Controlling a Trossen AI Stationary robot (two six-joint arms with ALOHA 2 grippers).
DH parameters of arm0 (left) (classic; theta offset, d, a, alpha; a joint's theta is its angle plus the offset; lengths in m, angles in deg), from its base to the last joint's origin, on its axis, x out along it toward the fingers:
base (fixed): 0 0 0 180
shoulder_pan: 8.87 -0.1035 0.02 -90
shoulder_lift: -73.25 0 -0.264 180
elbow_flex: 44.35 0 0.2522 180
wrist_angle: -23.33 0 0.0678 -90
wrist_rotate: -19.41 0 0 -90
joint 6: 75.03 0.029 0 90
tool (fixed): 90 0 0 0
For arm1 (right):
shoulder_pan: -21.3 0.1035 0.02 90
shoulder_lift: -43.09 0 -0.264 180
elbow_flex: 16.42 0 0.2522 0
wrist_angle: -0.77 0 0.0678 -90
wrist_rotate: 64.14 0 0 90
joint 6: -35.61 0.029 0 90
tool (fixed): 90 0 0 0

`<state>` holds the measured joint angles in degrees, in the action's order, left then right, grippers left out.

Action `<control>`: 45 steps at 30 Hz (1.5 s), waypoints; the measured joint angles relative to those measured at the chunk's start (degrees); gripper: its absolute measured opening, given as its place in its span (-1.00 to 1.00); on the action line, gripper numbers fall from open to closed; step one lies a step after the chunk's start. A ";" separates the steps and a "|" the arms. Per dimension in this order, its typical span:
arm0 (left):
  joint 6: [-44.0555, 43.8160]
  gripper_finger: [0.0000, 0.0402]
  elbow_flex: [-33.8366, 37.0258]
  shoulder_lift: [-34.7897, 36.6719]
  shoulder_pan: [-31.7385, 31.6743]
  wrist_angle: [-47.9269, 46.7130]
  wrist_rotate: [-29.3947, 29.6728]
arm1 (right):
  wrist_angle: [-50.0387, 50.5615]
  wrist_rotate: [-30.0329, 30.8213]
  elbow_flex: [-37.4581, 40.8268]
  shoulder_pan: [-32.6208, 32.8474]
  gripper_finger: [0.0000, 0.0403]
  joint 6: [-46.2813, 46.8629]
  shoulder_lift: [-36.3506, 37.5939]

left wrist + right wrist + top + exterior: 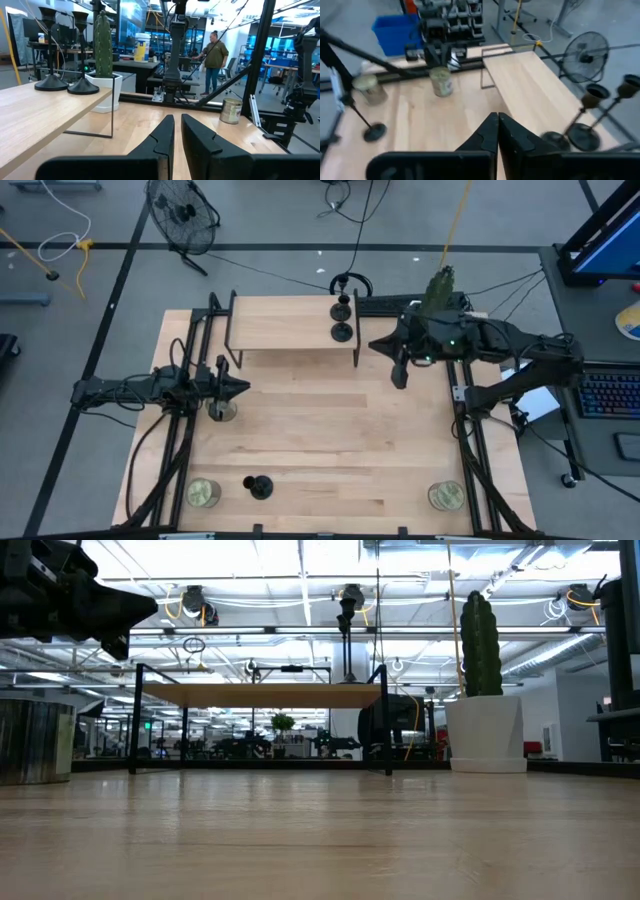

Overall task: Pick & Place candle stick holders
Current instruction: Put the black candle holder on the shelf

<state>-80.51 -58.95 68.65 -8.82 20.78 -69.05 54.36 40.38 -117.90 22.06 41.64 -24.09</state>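
Note:
Two black candle stick holders [343, 308] [342, 332] stand on their round bases at the right end of the raised wooden shelf [290, 325]; they also show in the left wrist view [50, 82] [82, 86] and the right wrist view [585, 131] [615, 100]. A third holder [260, 486] stands on the table near the front left and also shows in the right wrist view [371, 131]. My left gripper [240, 390] hovers over the table's left side, shut and empty [177, 135]. My right gripper [400, 375] hovers just right of the shelf, shut and empty [497, 132].
Greenish jar candles stand under my left gripper [222, 410], at the front left [204, 493] and at the front right [446, 496]. A potted cactus [440, 285] stands on the table near the far right corner. A person [215, 55] stands in the room beyond the table.

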 joint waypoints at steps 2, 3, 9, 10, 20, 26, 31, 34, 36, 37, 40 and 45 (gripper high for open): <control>0.02 -0.81 0.00 0.00 0.00 0.03 -0.02 | 1.52 1.80 0.04 0.45 -0.99 -2.72 1.12; 0.02 -0.81 0.02 0.00 0.01 0.28 0.00 | 2.29 1.97 0.04 0.37 -0.99 -4.00 1.99; -1.58 -0.81 0.02 0.02 0.00 5.20 0.02 | 6.70 -1.47 1.23 -1.64 -1.00 -5.06 9.23; -2.12 -0.81 0.02 0.02 -0.01 5.87 0.02 | 6.35 -2.44 2.39 -1.77 -1.00 -4.90 10.63; -9.87 -0.81 0.02 0.02 -0.01 8.51 0.04 | -6.99 -4.34 24.95 -1.88 -1.00 0.59 25.90; -16.02 -0.81 0.02 0.02 -0.01 8.83 -1.04 | -16.83 -5.81 37.40 -1.88 -1.00 4.03 34.55; -15.58 -0.81 -0.59 -0.02 0.01 8.46 -5.69 | -21.41 -5.75 43.68 -1.88 -1.00 6.37 40.18; -15.32 -0.81 -1.95 0.00 0.01 8.43 -9.49 | -22.47 -5.66 46.09 -1.88 -1.00 6.82 43.37; -14.30 -0.81 -3.21 0.00 0.01 7.96 -11.10 | -22.51 -5.63 47.03 -1.88 -1.00 7.01 45.19; -13.83 -0.81 -4.03 0.00 0.01 7.06 -11.35 | -22.51 -5.64 47.33 -1.88 -1.00 7.25 45.96; -12.55 -0.81 -7.59 -0.21 0.01 1.05 -11.50 | -22.51 -5.63 48.36 -1.88 -1.00 7.83 48.27; -12.42 -0.81 -15.23 -4.16 0.01 -10.71 -11.52 | -23.34 -5.61 51.23 -1.88 -1.00 9.07 51.19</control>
<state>-92.93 -74.18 64.49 -8.81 10.08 -80.57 31.02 34.77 -66.68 20.18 50.72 27.10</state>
